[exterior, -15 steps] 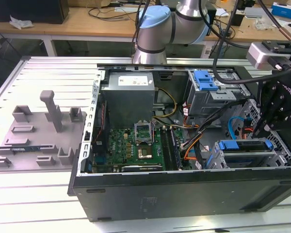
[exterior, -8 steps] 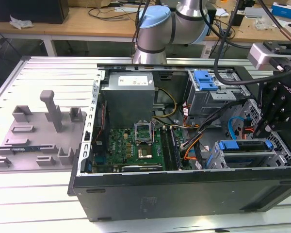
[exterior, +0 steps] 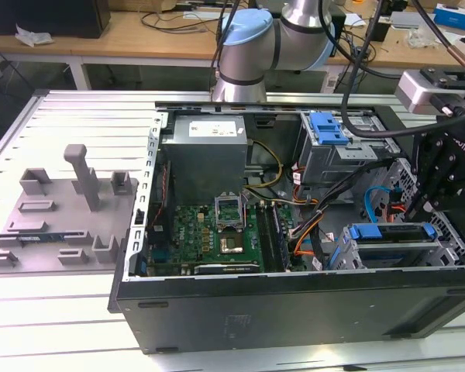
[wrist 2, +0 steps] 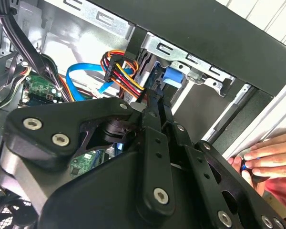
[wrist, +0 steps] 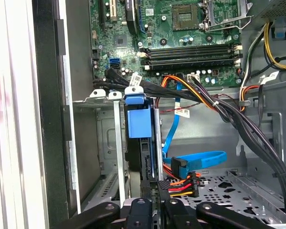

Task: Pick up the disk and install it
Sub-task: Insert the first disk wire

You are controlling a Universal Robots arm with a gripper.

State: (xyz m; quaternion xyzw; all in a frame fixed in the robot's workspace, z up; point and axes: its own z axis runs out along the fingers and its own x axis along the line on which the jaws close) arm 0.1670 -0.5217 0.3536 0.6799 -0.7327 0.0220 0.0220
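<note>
The disk [exterior: 391,232] sits in the lower drive cage at the front corner of the open computer case, on the exterior view's right, its blue carrier frame facing up. In the first wrist view the disk [wrist: 138,119] stands edge-on between the cage rails, blue handle toward the motherboard. My gripper [wrist: 156,200] is at its rear end, its black fingers [wrist: 139,210] closed on either side of the thin edge. In the second wrist view the gripper [wrist 2: 157,107] reaches toward the disk's blue carrier [wrist 2: 174,76]. The gripper [exterior: 428,208] hangs just over the cage.
A bundle of orange, red and black power wires [wrist: 183,183] and a blue data cable [wrist: 200,160] lie beside the disk. A smaller blue latch [exterior: 329,128] tops the upper bay. A person's hands hold a small object beside the case. A grey fixture plate [exterior: 62,209] lies left.
</note>
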